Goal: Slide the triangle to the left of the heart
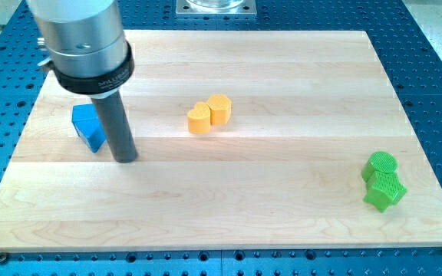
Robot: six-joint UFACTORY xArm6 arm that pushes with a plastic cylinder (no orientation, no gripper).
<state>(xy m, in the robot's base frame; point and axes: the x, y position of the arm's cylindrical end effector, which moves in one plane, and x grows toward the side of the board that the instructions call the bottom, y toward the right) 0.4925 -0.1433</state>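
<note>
A blue triangle block (89, 126) lies at the view's left on the wooden board (221, 207). My tip (126, 159) rests on the board just right of and slightly below the triangle, close to it or touching its right edge. A yellow heart block (199, 119) sits near the board's middle, well to the right of the triangle. A yellow hexagon block (219, 109) touches the heart on its upper right.
A green round block (380, 165) and a green star-like block (384, 191) sit together near the board's right edge. The arm's grey cylinder (83, 38) hangs over the upper left. Blue perforated table (436, 46) surrounds the board.
</note>
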